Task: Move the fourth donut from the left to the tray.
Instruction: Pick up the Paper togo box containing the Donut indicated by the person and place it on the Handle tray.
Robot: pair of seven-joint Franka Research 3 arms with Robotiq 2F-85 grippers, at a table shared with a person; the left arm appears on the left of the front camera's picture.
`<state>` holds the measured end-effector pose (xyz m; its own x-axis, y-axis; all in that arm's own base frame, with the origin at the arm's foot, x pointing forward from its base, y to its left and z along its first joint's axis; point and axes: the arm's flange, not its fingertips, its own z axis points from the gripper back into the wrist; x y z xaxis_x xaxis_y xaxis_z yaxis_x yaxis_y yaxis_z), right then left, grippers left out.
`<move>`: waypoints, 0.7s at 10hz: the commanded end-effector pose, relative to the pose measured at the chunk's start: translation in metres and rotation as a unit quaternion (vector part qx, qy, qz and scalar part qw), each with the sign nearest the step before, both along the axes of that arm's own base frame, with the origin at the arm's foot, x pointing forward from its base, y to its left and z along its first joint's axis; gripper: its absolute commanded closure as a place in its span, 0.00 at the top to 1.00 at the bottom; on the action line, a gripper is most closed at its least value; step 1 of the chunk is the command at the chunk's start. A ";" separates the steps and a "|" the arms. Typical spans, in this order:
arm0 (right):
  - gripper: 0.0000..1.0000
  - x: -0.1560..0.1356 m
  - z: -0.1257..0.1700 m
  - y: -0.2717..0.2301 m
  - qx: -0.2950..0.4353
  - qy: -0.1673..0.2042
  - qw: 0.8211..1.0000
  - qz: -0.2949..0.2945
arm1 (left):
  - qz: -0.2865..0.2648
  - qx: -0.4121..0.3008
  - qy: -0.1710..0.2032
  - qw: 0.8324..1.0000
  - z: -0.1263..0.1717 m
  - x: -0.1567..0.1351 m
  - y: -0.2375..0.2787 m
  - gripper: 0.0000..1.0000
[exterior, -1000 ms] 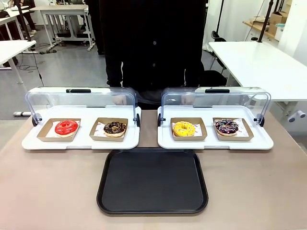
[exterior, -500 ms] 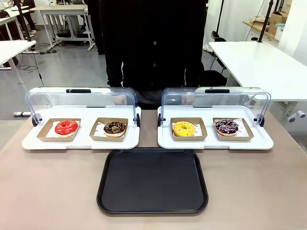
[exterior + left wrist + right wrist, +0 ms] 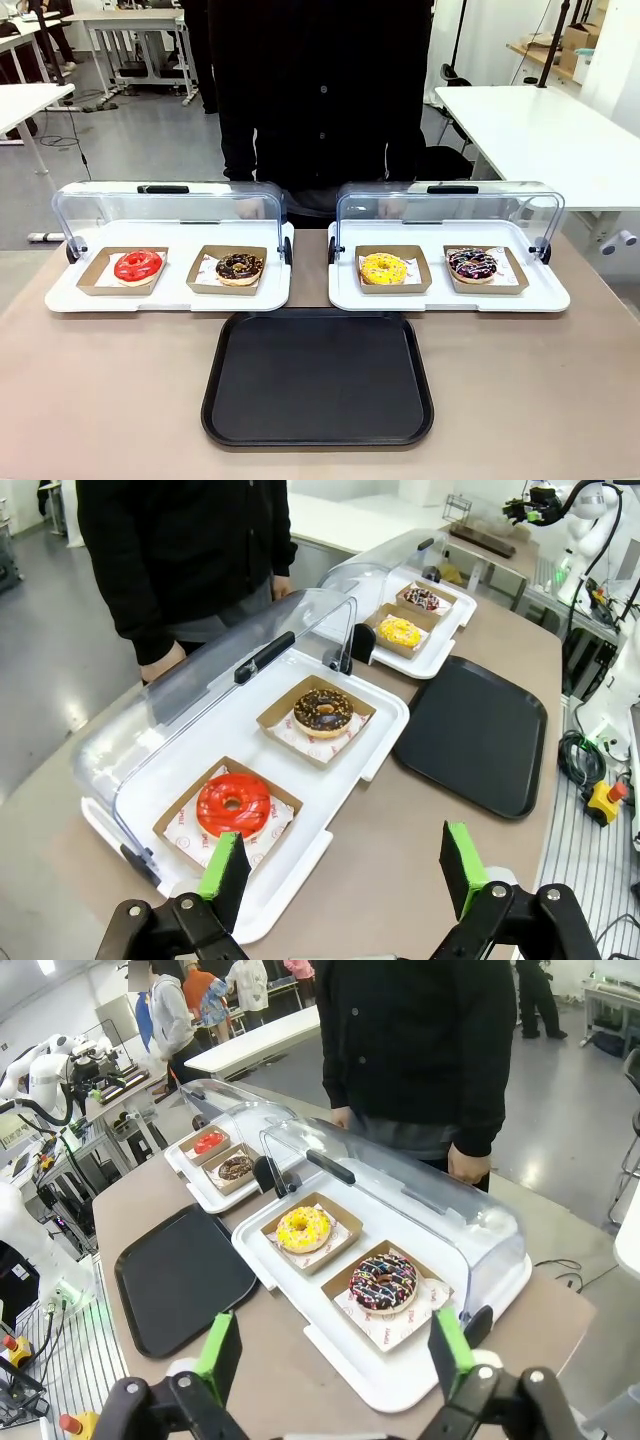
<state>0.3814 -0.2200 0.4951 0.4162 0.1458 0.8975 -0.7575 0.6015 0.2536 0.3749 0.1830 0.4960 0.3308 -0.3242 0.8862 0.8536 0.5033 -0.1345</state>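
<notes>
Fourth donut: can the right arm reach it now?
Probably yes. The clear lid is swung back, the fourth donut lies uncovered, and the open right gripper faces it with nothing between.

Your left pincer (image 3: 343, 880) comes up from the bottom edge of its wrist view. Its jaws are spread wide and there is nothing between them. Its green pads (image 3: 225, 865) face each other across the gap, one at the lower left of the frame and one at the lower right. Each pad tips a black finger (image 3: 180, 925) whose knuckle sits at the bottom edge. Your right pincer (image 3: 335, 1360) holds the same pose in its own wrist view, with the jaws fully apart and empty. There too the pads stand at the lower left and lower right, leaning slightly inward. Both pincers hang in the air, angled downward from above, and touch nothing.
</notes>
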 end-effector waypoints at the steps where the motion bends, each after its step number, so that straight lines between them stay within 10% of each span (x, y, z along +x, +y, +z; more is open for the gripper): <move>1: 1.00 0.002 -0.001 0.000 0.005 -0.021 1.000 0.003 | -0.006 -0.008 -0.015 1.000 0.001 0.002 0.001 1.00; 7: 1.00 0.002 -0.001 0.000 0.005 -0.021 1.000 0.003 | -0.006 -0.008 -0.015 1.000 0.001 0.002 0.001 1.00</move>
<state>0.3810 -0.2206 0.4947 0.4160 0.1456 0.8976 -0.7575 0.6016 0.2535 0.3747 0.1830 0.4961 0.3302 -0.3239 0.8866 0.8543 0.5020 -0.1348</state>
